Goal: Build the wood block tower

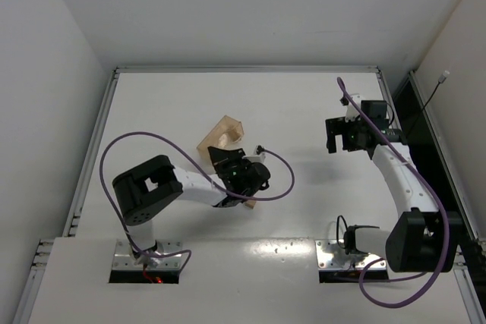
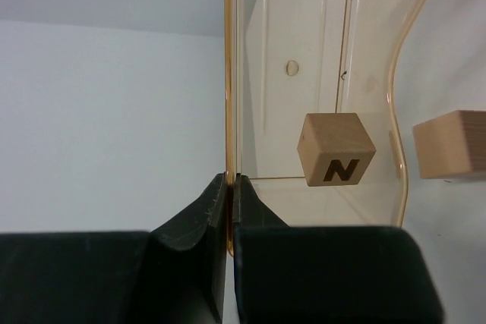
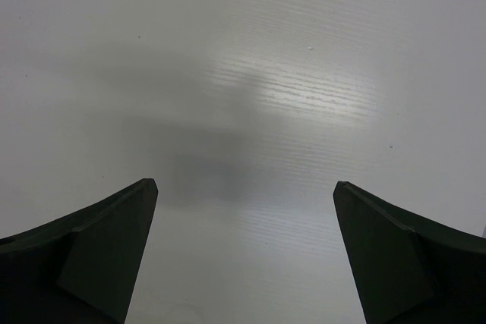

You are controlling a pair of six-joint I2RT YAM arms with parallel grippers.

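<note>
One thin edge of clear tray tight in left end effector; right end effector wide apart above tabletop.

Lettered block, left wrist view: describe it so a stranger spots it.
Start at the clear amber tray whose wall the left pincer pinches. Right of that wall sits a tan cube. It alone shows a dark N; the neighbouring block looks plain.

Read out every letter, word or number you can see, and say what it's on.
"N": dark letter on one face of the wooden cube, left wrist view.
Nothing else: the other wood block and the clear amber panel show no text; none in the top or right wrist views.
</note>
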